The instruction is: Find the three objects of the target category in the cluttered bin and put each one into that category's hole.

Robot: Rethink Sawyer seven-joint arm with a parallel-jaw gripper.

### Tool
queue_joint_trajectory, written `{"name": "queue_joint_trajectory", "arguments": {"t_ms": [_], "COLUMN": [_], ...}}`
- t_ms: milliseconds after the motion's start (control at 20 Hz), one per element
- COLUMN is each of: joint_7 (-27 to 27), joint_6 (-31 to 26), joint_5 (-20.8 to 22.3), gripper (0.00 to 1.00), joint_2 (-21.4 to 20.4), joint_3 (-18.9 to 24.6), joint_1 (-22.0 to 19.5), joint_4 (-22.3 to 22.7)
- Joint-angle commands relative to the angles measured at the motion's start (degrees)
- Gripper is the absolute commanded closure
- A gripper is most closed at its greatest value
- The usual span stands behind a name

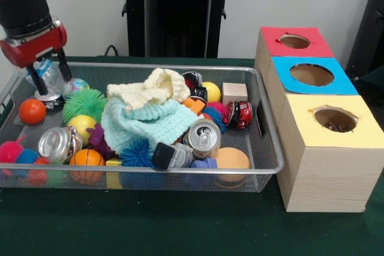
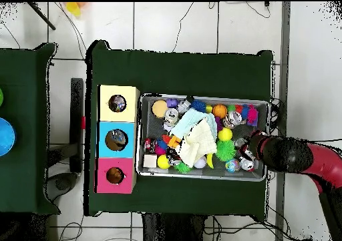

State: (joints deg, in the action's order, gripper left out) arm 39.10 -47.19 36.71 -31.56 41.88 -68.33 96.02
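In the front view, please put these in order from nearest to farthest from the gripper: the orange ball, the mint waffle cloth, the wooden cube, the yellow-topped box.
1. Smooth orange ball: just below the gripper, at the left end of the wire mesh bin.
2. Mint waffle cloth: mid-bin.
3. Plain wooden cube: near the bin's right end.
4. Yellow-topped wooden box: outside the bin, far right.

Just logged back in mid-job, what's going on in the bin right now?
The gripper is down in the far left corner of the bin in the front view, its fingers around a clear crumpled plastic bottle. The cream cloth and mint cloth lie mid-bin over balls and cans. The three boxes stand alongside.
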Motion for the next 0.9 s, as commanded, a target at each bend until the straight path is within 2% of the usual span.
{"name": "queue_joint_trajectory", "arguments": {"t_ms": [50, 300, 450, 550, 900], "joint_7": [11.4, 22.9, 29.8, 32.5, 43.4], "joint_6": [0.7, 6.5, 10.2, 11.4, 20.0], "joint_5": [-3.9, -8.4, -14.0, -17.6, -27.5], "gripper": [1.00, 1.00, 1.00, 1.00, 1.00], "joint_2": [-7.8, -17.9, -24.2, -27.6, -32.1], "joint_3": [-4.4, -7.8, -9.8, -11.3, -17.3], "joint_1": [0.3, 4.5, 7.2, 9.4, 19.9], "joint_4": [11.4, 21.4, 27.7, 30.7, 37.0]}}
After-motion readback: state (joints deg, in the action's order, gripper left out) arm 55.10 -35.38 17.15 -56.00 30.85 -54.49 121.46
